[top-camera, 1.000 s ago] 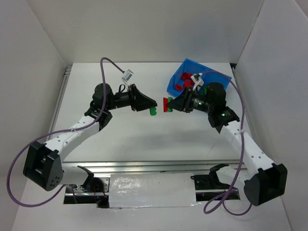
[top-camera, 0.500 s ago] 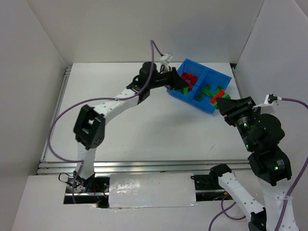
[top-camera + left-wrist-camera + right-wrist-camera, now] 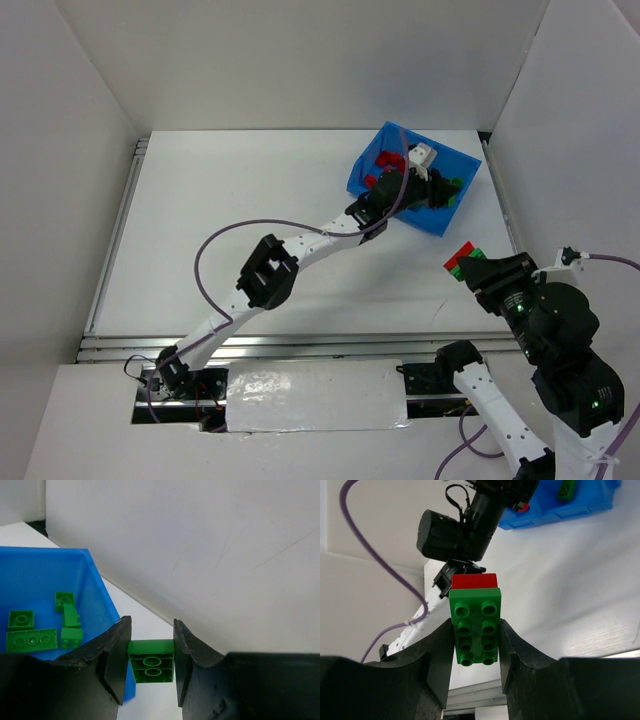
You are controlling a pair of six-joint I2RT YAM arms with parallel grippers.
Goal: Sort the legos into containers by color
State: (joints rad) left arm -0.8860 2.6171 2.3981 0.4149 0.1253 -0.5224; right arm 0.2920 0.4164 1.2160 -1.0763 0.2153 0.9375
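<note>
My left gripper [image 3: 151, 647] is shut on a small green lego [image 3: 151, 662], seen from its underside, beside the blue bin's near right corner [image 3: 102, 605]. In the top view the left gripper [image 3: 441, 192] reaches over the bin's right compartment [image 3: 458, 170], which holds several green legos [image 3: 31, 640]. Red legos [image 3: 385, 163] lie in the left compartment. My right gripper [image 3: 475, 630] is shut on a green eight-stud lego [image 3: 475, 622] with a red lego [image 3: 474, 580] stuck to its far end. It is held raised at the right [image 3: 463, 260], away from the bin.
White walls enclose the table on three sides; the right wall [image 3: 520, 120] stands close behind the bin. The left arm [image 3: 270, 270] stretches diagonally across the table, its purple cable [image 3: 215, 245] looping beside it. A metal rail [image 3: 250, 345] runs along the near edge.
Both grippers were together at mid-table a second ago. The left arm has swung to the bin and on to its right compartment; the right arm lifted away to the right with its stacked bricks.
</note>
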